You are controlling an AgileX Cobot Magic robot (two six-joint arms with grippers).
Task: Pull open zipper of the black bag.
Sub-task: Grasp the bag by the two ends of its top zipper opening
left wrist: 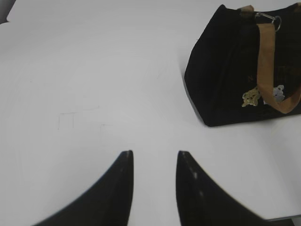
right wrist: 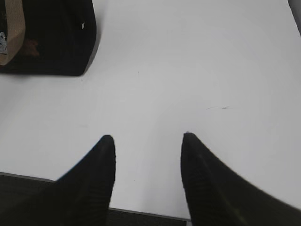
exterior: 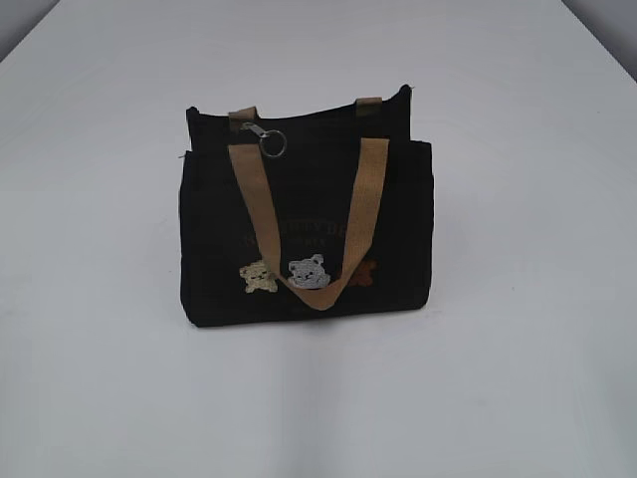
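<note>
The black bag [exterior: 304,234] stands upright in the middle of the white table, with tan handles and small bear patches on its front. Its zipper pull [exterior: 267,138], a silver tab with a round ring, lies at the left end of the top edge. In the left wrist view the black bag [left wrist: 225,70] sits at the upper right with the zipper [left wrist: 272,20] at its top; my left gripper [left wrist: 154,153] is open over bare table, well short of it. My right gripper [right wrist: 148,137] is open near the table's front edge, the black bag [right wrist: 51,37] far to its upper left.
The white table [exterior: 518,349] stretches round the bag on all sides. Its front edge [right wrist: 141,212] shows just under my right gripper. Neither arm appears in the exterior view.
</note>
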